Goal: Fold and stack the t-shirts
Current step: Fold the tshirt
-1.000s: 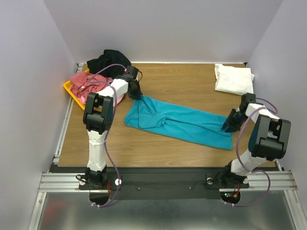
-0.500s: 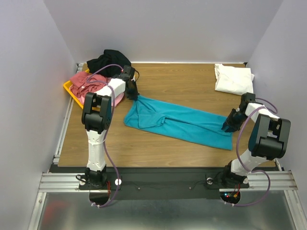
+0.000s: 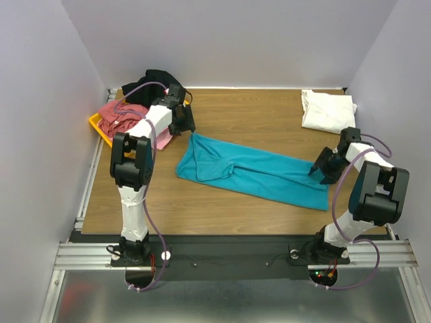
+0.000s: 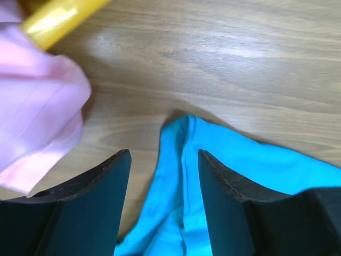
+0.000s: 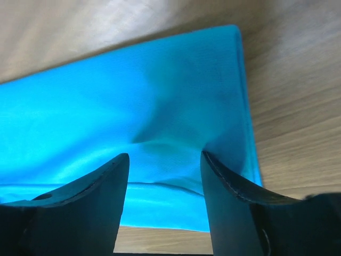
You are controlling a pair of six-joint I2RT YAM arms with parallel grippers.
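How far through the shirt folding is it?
Done: the white shirt looks folded, at the far right corner. In hand: the teal shirt lies on the table as a long, partly folded strip, with the left gripper and right gripper open over its ends, holding nothing. Left: finishing it, then the black shirt, red shirt and pink shirt heaped at the tray, and stacking.

Bare table between teal shirt and white shirt; yellow tray, shirt pile crowd far-left corner.
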